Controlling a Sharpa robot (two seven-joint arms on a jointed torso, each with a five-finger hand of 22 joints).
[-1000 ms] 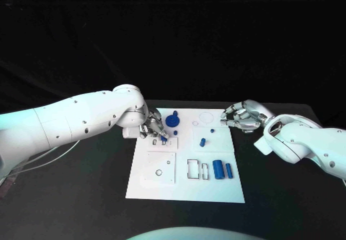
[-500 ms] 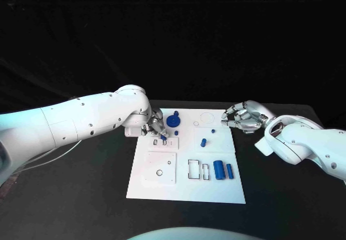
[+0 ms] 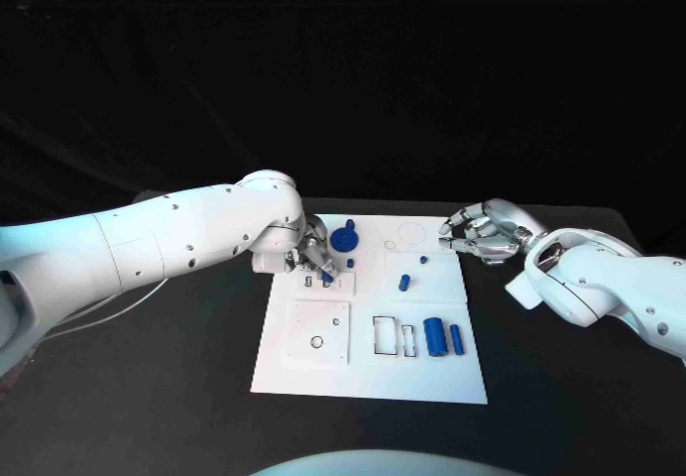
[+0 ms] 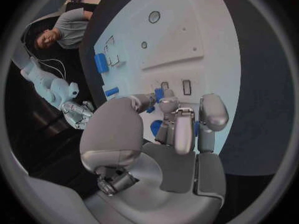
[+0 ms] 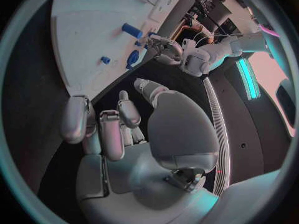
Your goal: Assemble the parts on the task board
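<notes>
One small blue part (image 3: 327, 278) has moved boardward in the left hand (image 3: 312, 256).

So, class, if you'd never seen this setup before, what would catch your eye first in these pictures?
First, the white task board in the middle of the black table, dotted with small blue parts. Next, the left hand reaching over the board's far left corner, fingertips down at a small blue piece. The right hand hovers at the far right corner, fingers curled, holding nothing.
</notes>
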